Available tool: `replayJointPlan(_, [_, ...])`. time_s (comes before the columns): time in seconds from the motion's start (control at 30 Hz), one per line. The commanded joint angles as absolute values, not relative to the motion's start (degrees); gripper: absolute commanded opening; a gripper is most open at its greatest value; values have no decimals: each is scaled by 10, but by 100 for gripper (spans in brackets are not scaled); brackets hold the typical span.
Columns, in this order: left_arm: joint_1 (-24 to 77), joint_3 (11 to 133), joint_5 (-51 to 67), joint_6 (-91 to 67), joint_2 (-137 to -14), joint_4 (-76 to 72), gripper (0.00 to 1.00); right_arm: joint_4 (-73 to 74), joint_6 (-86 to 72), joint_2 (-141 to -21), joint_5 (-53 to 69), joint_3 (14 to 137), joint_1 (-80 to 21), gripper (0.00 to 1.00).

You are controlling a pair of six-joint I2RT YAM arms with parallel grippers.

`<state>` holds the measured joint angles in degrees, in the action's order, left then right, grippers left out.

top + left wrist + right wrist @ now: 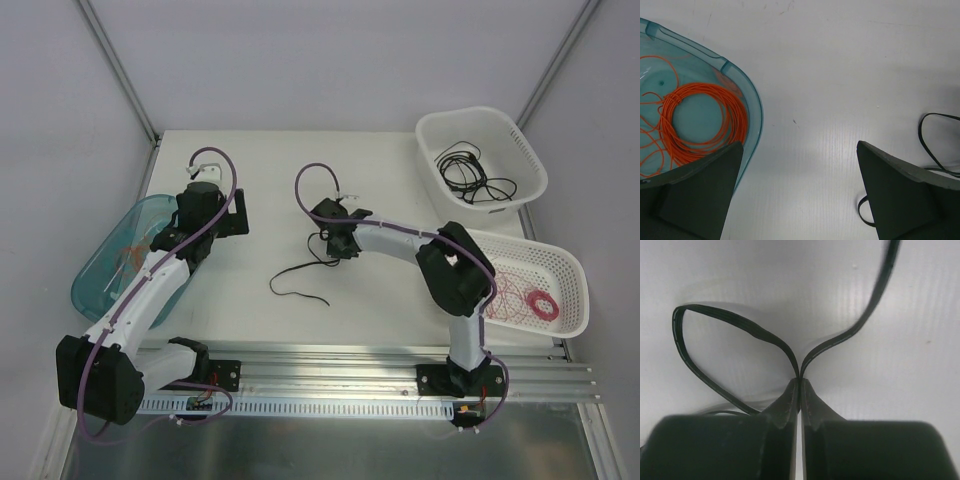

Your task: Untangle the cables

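Observation:
A thin black cable lies loosely curled on the white table near its middle. My right gripper is shut on it. In the right wrist view the closed fingertips pinch the cable where a loop meets the strand running up to the right. My left gripper is open and empty beside the teal bin, over bare table. In the left wrist view its jaws stand wide apart, and part of the black cable shows at the right edge.
The teal bin at the left holds a wound orange coil and loose orange wire. A white basket at the back right holds black cables. A second white basket holds red wire and a pink spool.

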<state>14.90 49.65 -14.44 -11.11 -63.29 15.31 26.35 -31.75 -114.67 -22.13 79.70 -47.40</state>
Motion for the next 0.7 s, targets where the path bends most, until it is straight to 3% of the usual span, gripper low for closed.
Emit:
replayJointPlan(0.0, [145,499,-145,-113,-619,140,99,263,-272,-1074,-236,765,-451,1])
replayJointPlan(0.23, [145,499,-146,-112,-621,140,99,290,-143,-923,-229,795,-375,1])
replayJointPlan(0.4, [145,499,-148,-112,-622,140,99,330,-62,-835,-183,890,-298,1])
replayJointPlan(0.67, [145,500,-145,-112,-625,141,99,337,54,-825,-177,1080,-139,1])
